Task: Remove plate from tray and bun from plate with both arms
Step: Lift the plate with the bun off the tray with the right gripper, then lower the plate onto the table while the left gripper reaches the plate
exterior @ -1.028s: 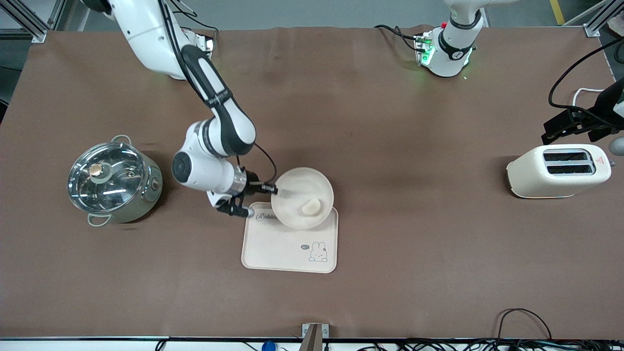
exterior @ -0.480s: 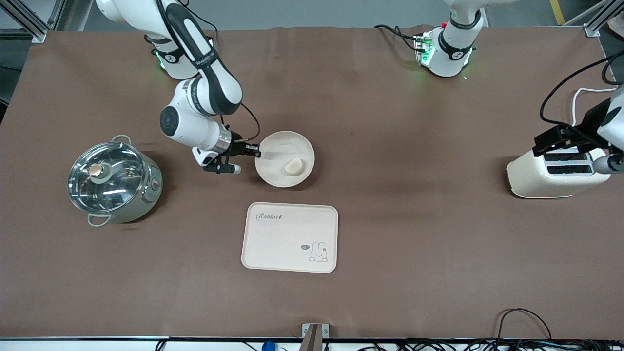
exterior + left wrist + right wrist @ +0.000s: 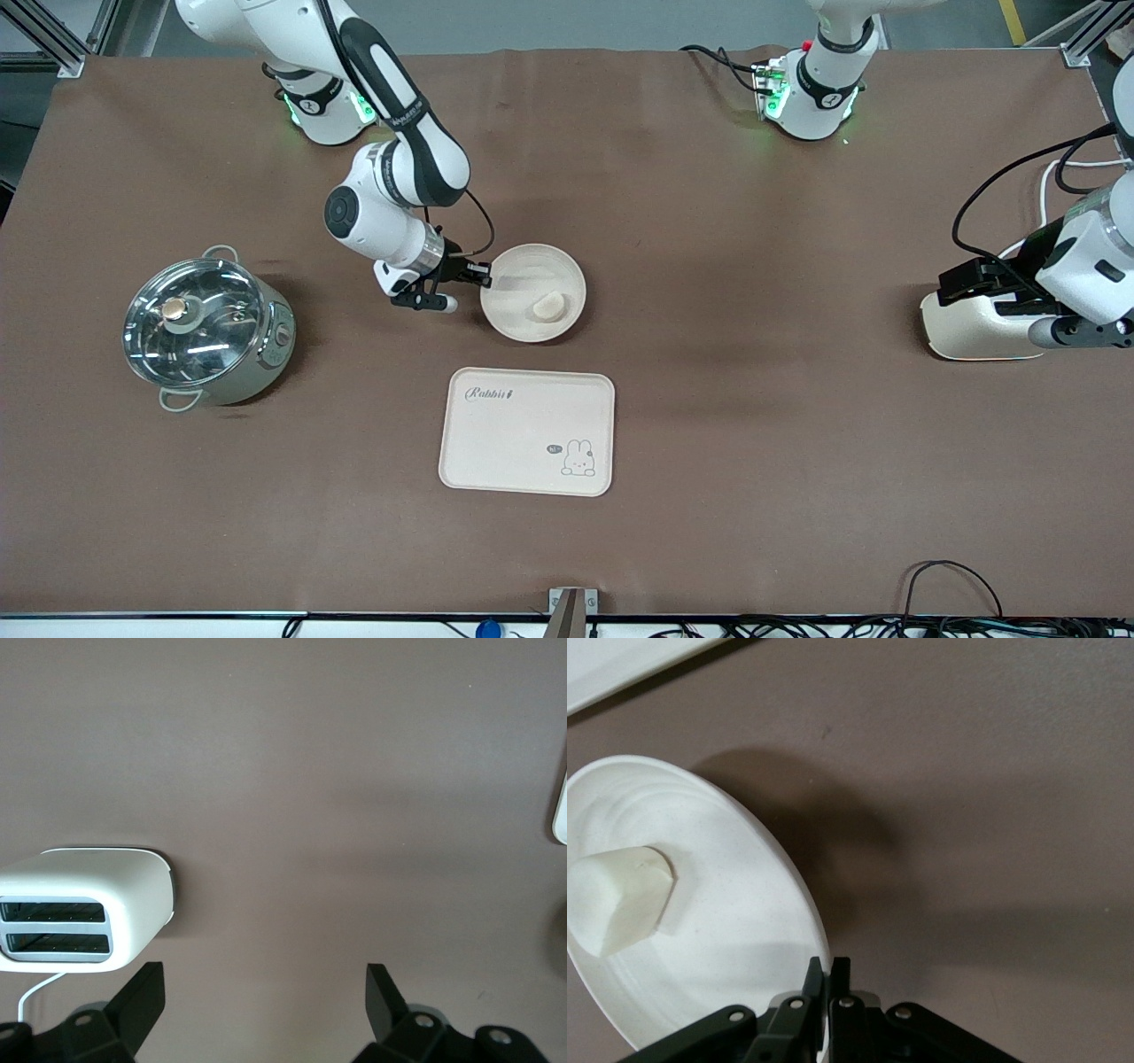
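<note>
The round cream plate (image 3: 523, 276) hangs just above the brown table, between the tray and the right arm's base. The pale bun (image 3: 548, 307) lies in it. My right gripper (image 3: 483, 276) is shut on the plate's rim at the edge toward the right arm's end. In the right wrist view, its fingers (image 3: 830, 979) pinch the rim of the plate (image 3: 735, 930), which casts a shadow on the table, and the bun (image 3: 618, 902) rests inside. My left gripper (image 3: 1054, 319) is open and empty over the toaster. Its fingertips stand wide apart in the left wrist view (image 3: 266, 992).
A rectangular cream tray (image 3: 505, 443) with a rabbit drawing lies nearer the front camera than the plate; its corner shows in the right wrist view (image 3: 620, 665). A steel pot with a glass lid (image 3: 206, 330) stands toward the right arm's end. A cream toaster (image 3: 970, 335) (image 3: 84, 904) stands toward the left arm's end.
The right gripper carried the plate and bun off the tray toward the bases, then slightly back toward the left arm's end. The left gripper moved over the toaster.
</note>
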You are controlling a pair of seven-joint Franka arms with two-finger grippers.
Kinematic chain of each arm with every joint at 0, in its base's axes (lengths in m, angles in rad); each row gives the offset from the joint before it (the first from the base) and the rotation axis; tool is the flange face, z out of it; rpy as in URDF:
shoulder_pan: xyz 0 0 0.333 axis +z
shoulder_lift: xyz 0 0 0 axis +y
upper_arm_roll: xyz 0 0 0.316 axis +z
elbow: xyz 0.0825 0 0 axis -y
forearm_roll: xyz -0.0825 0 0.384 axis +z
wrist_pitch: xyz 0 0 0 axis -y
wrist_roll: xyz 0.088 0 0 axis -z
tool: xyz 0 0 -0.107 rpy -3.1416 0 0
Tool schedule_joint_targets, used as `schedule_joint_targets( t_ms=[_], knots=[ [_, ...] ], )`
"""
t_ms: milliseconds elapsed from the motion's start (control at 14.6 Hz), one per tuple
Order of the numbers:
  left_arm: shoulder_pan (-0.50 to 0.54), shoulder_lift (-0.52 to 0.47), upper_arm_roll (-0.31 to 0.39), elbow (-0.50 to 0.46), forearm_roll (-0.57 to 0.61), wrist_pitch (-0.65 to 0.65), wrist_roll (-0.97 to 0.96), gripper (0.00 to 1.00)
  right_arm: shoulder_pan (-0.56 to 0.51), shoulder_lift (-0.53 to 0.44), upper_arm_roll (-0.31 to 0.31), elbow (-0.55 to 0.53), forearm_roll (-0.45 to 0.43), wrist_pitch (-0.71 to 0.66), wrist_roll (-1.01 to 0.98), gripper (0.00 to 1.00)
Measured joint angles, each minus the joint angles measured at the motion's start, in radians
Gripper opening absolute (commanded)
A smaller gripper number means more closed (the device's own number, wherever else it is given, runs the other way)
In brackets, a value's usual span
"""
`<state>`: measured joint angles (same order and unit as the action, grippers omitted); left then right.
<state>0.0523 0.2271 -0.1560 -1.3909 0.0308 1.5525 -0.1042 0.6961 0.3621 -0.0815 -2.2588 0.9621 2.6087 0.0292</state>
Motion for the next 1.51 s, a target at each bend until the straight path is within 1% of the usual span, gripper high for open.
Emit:
schedule_joint_targets(
  t_ms=[137,274,617,754,960,1028,1097,1165,1234,1371,1508],
  knots=[
    [-0.029,0.011,-0.001,0.0,-0.033,0.036,-0.009,1.0,0.001,0.027,0.0,0.031,0.067,0.003,-0.023,0.0],
    [-0.065,0.037,-0.002,-0.001,-0.072,0.06,-0.041,1.0,0.001,0.049,0.0,0.052,0.098,0.003,-0.057,0.0],
    [-0.127,0.13,-0.005,-0.003,-0.09,0.138,-0.087,1.0,0.0,0.084,-0.002,0.072,0.104,0.005,-0.073,0.0],
    [-0.159,0.157,-0.006,-0.003,-0.099,0.172,-0.157,1.0,0.0,0.091,-0.002,0.076,0.105,0.005,-0.084,0.0],
    [-0.222,0.17,-0.008,-0.002,-0.1,0.199,-0.285,1.0,0.002,0.092,-0.002,0.076,0.107,0.005,-0.097,0.0],
    [-0.24,0.171,-0.008,-0.002,-0.1,0.199,-0.323,1.0,0.002,0.092,-0.002,0.076,0.107,0.005,-0.106,0.04],
    [-0.254,0.174,-0.008,-0.002,-0.1,0.199,-0.355,1.0,0.002,0.093,-0.002,0.076,0.108,0.005,-0.122,0.23],
    [-0.264,0.18,-0.008,-0.003,-0.1,0.201,-0.386,1.0,0.002,0.094,-0.002,0.076,0.11,0.005,-0.136,0.43],
    [-0.271,0.189,-0.008,-0.003,-0.1,0.211,-0.417,1.0,0.001,0.095,-0.002,0.076,0.111,0.004,-0.142,0.56],
    [-0.289,0.213,-0.008,-0.003,-0.1,0.254,-0.476,1.0,-0.001,0.103,-0.003,0.075,0.112,0.004,-0.147,0.7],
    [-0.322,0.234,-0.008,-0.003,-0.1,0.282,-0.551,1.0,-0.001,0.109,-0.002,0.082,0.116,0.0,-0.151,0.76]
  ],
)
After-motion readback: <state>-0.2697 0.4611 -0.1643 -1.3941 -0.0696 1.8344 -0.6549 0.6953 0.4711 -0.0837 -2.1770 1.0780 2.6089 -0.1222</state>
